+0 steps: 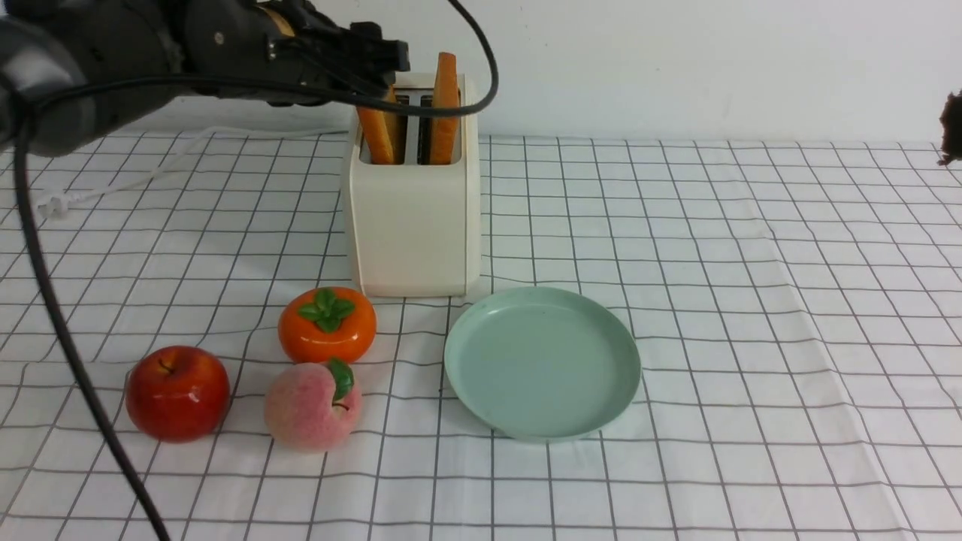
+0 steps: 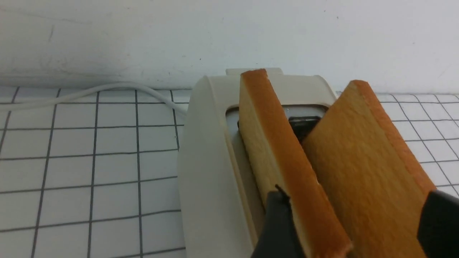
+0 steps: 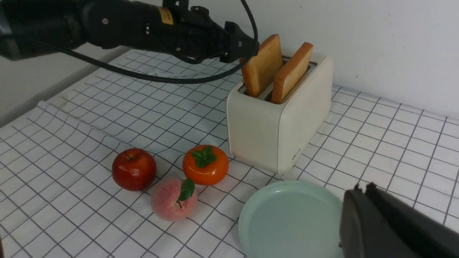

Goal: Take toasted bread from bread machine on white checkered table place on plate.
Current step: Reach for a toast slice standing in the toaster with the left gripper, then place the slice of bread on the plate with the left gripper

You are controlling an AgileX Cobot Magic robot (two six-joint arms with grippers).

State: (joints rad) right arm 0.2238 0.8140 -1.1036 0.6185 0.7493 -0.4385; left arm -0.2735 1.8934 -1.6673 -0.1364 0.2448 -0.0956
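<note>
The cream bread machine (image 1: pixel 413 218) stands at the back middle of the white checkered table (image 1: pixel 751 315). Two slices of toasted bread stick up from its slots: one leaning (image 1: pixel 376 135), one upright (image 1: pixel 445 105). My left gripper (image 1: pixel 387 68) hangs over the toaster top, open. In the left wrist view its jaws (image 2: pixel 358 222) are still short of the slices. The mint-green plate (image 1: pixel 541 361) lies bare in front of the toaster. My right gripper (image 3: pixel 362 188) is shut, held high.
A persimmon (image 1: pixel 327 324), a red apple (image 1: pixel 177 392) and a peach (image 1: pixel 312 406) sit left of the plate. The toaster's white cord (image 1: pixel 113 188) trails off to the left. A white wall stands close behind the toaster. The left arm's black cable (image 1: pixel 60 315) hangs at the left.
</note>
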